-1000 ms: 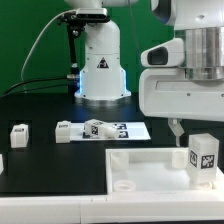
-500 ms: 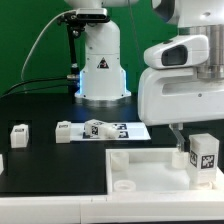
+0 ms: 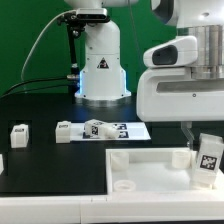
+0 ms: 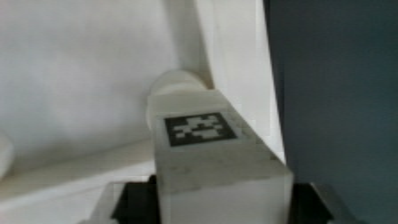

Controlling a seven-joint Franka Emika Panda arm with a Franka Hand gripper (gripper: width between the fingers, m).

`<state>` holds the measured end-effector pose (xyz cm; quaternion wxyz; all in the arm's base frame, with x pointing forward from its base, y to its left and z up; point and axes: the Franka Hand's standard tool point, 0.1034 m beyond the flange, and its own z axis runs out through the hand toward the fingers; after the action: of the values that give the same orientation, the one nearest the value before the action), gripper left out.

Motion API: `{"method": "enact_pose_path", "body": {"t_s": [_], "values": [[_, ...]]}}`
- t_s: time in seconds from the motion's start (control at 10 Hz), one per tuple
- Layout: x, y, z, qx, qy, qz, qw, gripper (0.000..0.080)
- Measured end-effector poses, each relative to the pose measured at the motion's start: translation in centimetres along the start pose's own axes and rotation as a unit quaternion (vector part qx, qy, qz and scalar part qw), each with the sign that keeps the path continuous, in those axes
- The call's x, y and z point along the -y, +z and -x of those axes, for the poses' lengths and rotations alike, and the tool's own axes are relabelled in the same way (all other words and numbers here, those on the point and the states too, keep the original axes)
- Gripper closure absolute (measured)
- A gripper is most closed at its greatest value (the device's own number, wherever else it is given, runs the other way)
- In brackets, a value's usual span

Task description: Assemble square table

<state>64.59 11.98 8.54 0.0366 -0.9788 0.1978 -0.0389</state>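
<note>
The end effector (image 4: 217, 196) is clamped on a short white leg (image 3: 208, 160). In the wrist view the leg fills the whole gap between the two dark fingers (image 4: 128, 205), with its black-and-white tag facing the camera.

In the exterior view this held leg is tilted rather than upright. It sits at about 4 o'clock in the picture, over the far-right part of the white square panel (image 3: 150, 175). I cannot tell whether its lower end touches the panel.

The panel lies flat on the black desk (image 3: 50, 165) at about 5 o'clock, and one round socket (image 3: 122, 185) shows near its corner at 6 o'clock.

Two more tagged legs stand and a third lies on its side at about 9 o'clock from the panel. These are a far leg (image 3: 19, 133), a middle leg (image 3: 64, 131) and a near leg (image 3: 97, 127) resting on the marker board (image 3: 130, 130). The robot base (image 3: 101, 70) stands at 12 o'clock.
</note>
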Motion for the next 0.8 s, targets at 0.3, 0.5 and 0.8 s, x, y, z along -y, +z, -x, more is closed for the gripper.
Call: {"method": "enact_pose_path", "body": {"t_s": [0.3,0.5,0.8], "values": [[-0.32,0.05,-0.02,-0.018,0.207,-0.001,0.978,0.0495],[-0.59,0.08,-0.13,-0.008,0.337,-0.015,0.941,0.0495],[-0.95,0.15,-0.24,0.007,0.461,-0.027,0.887,0.0495]]}}
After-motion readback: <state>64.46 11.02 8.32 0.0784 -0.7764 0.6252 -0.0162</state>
